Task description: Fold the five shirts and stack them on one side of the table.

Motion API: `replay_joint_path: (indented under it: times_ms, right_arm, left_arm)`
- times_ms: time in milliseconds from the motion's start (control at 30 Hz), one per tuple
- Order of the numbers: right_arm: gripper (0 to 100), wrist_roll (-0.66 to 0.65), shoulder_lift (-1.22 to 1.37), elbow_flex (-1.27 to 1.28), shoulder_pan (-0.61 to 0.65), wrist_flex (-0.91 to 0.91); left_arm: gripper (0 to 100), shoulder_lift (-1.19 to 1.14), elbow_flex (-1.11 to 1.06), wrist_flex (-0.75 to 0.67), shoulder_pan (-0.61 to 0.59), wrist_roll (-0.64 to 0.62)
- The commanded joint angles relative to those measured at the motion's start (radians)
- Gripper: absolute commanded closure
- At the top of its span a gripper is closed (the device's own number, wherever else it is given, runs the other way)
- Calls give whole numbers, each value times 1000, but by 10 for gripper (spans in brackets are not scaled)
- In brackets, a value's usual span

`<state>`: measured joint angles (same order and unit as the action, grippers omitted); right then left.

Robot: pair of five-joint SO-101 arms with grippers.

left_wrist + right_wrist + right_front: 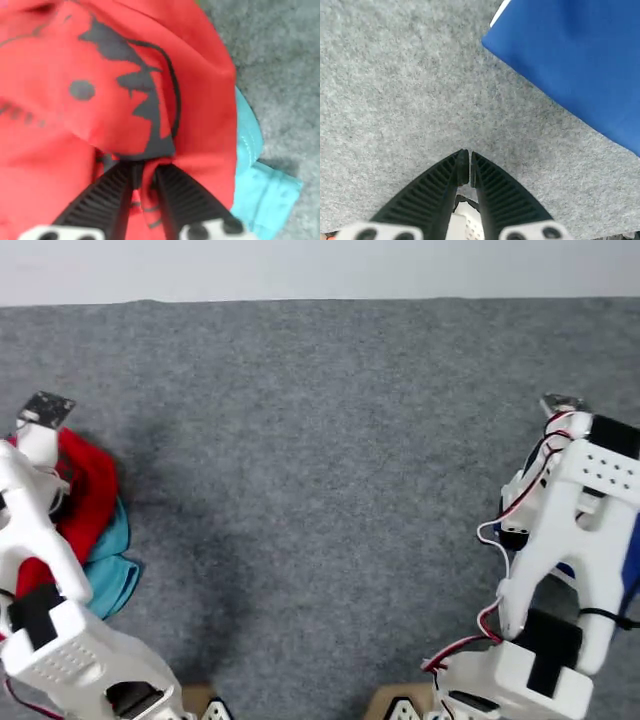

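While my left gripper (145, 167) pinches a fold of the red printed fabric shirt (200, 75), my right gripper (468, 157) sits clenched and empty; that narrow hold could slip.

Matt cloth red shirt (200, 75) — rough felt table (320, 440).

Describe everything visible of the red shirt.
The red shirt is soft cloth, bunched up rather than laid flat, with a dark grey jagged print and a round dot on it. It lies on the grey felt table on the left arm's side, on top of a teal shirt that pokes out beside it. The left gripper is shut on a fold of it, the cloth pinched between ribbed black fingers.
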<state>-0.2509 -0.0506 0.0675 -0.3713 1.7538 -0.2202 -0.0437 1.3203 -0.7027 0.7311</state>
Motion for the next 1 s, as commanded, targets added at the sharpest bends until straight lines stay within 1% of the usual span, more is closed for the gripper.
replay_joint_path:
  times_ms: [0, 67, 133, 233, 367, 533, 633, 700, 800, 900, 967]
  right_arm:
    - [990, -6, -48, -8, 1, 42]
    - [990, -6, -48, -8, 1, 42]
    - [990, -6, -48, -8, 1, 42]
    - [990, -6, -48, -8, 1, 42]
    - [990, -9, -48, -8, 1, 42]
    - [990, -9, -50, -8, 1, 44]
    - [990, -9, -50, -8, 1, 44]
    - [990, -9, -50, -8, 1, 44]
    - [990, -9, -50, -8, 2, 44]
    - [990, -11, -50, -11, 7, 44]
    - [990, -11, -50, -12, 10, 44]
  left_arm:
    - [996, 124, 176, 126, 37, 6]
    - [996, 201, 269, 181, 86, -12]
    - [996, 287, 355, 207, 149, -72]
    - [996, 391, 449, 206, 272, -173]
    - [995, 468, 527, 206, 499, -292]
    - [995, 480, 584, 206, 809, -400]
    - [995, 479, 579, 210, 973, -427]
    - [995, 463, 545, 212, 1042, -430]
    - [995, 428, 456, 235, 1046, -428]
    - [995, 382, 321, 250, 950, -428]
    - [991, 338, 219, 235, 861, -427]
